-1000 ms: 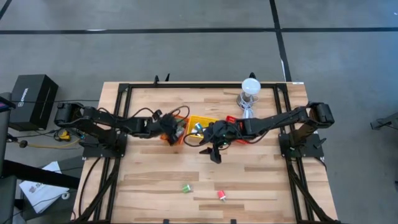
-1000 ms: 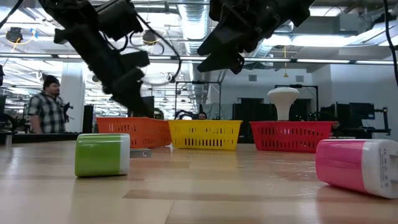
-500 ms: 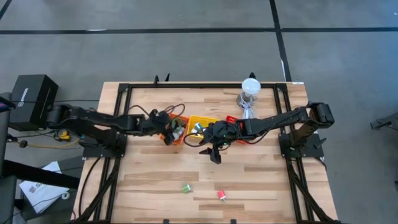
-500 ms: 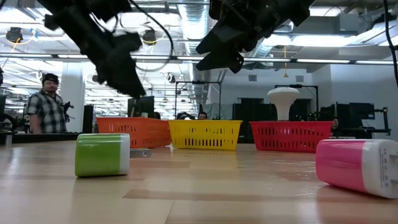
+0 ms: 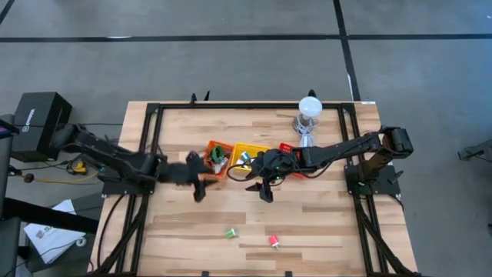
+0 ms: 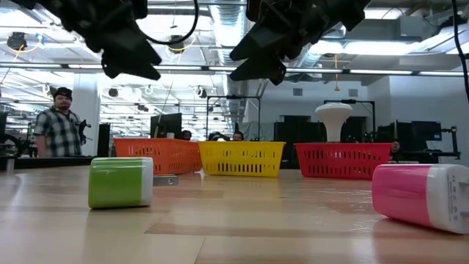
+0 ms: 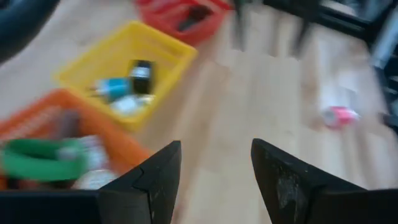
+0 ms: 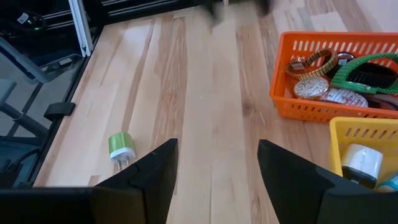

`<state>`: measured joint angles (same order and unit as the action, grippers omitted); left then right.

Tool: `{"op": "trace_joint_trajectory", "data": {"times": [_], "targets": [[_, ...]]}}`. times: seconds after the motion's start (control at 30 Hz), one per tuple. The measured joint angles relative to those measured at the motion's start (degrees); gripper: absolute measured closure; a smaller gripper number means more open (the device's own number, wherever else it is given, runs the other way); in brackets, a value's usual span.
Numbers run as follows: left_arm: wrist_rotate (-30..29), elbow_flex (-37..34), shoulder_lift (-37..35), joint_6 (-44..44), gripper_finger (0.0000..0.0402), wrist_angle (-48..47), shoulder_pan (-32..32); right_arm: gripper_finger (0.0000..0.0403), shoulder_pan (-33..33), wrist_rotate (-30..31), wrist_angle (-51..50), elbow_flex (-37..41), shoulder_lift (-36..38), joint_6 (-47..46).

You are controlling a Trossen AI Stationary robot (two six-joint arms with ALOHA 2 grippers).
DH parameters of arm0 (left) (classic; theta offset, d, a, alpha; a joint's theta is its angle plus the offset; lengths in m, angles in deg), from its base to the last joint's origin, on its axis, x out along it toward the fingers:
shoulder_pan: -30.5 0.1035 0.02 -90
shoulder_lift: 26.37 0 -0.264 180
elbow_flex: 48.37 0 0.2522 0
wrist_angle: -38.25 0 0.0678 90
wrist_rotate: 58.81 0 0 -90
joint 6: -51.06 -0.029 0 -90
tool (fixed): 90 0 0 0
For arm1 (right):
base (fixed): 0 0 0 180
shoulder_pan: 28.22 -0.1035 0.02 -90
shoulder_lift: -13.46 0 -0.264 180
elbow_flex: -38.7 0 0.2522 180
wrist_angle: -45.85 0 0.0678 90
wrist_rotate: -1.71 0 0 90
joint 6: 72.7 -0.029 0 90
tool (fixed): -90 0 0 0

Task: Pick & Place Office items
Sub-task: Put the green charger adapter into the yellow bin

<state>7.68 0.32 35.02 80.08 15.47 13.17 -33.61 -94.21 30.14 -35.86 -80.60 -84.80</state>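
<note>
**Both pairs of fingers spread and empty above the table**

Fingers of the left gripper (image 5: 198,188) stand apart with nothing between them, left of centre in the high view, over bare wood just below and left of the orange basket (image 5: 217,158). In the left wrist view the dark fingers (image 7: 158,177) frame empty table; the orange basket with a green ring (image 7: 43,158) sits at lower left, the yellow basket (image 7: 127,71) above it, and a pink plug (image 7: 339,115) lies far off at right.

The right gripper (image 5: 265,189) hangs near the picture's centre, below the yellow basket (image 5: 247,155), its fingers likewise wide and holding nothing. In its wrist view, a green plug (image 8: 120,147) lies on the wood at lower left, apart from the left-hand finger (image 8: 149,174).

In the high view the green plug (image 5: 230,231) and pink plug (image 5: 274,241) lie low in the frame, well below both grippers. The red basket (image 5: 288,150) sits right of the yellow one.
</note>
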Motion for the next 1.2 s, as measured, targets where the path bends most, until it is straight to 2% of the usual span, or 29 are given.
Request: {"op": "trace_joint_trajectory", "data": {"times": [0.17, 0.33, 0.4, 0.57, 0.67, 0.83, 1.0, 1.2], "targets": [[-0.64, -0.01, 7.87, 0.98, 0.0211, 9.98, -8.09, 0.019, -0.02, 0.0, 1.12, 0.0, 0.0, -0.03], [-0.66, 0.0, 16.0, 1.12, 0.0211, 23.57, -13.14, 0.019, -0.02, 0.0, 1.12, 0.0, 0.0, -0.13], [-0.43, 0.83, 19.13, 2.06, 0.0211, 25.46, -14.86, 0.019, -0.02, 0.0, 1.12, 0.0, 0.0, -0.13], [-0.1, 8.65, 25.77, 1.38, 0.0211, 23.08, -19.27, 0.0191, -0.02, 0.0, 1.1, 0.0, 0.0, -0.11], [-0.42, 15.71, 28.29, -0.3, 0.0211, 14.9, -20.86, 0.019, -0.02, 0.0, 1.1, 0.0, 0.0, -0.09], [-1.47, 24.08, 31.34, 4.77, 0.0211, 3.16, -21.24, 0.0191, -0.02, 0.0, 1.1, 0.0, 0.0, 0.04], [0.83, 27.42, 35.11, 8.89, 0.0211, -0.64, -21.23, 0.019, -0.02, 0.0, 1.1, 0.0, 0.0, 0.04], [0.46, 26.79, 40.2, 10.93, 0.0207, -1.53, -20.85, 0.0191, 0.36, 0.0, 1.1, 0.0, 0.0, 0.07]]}}
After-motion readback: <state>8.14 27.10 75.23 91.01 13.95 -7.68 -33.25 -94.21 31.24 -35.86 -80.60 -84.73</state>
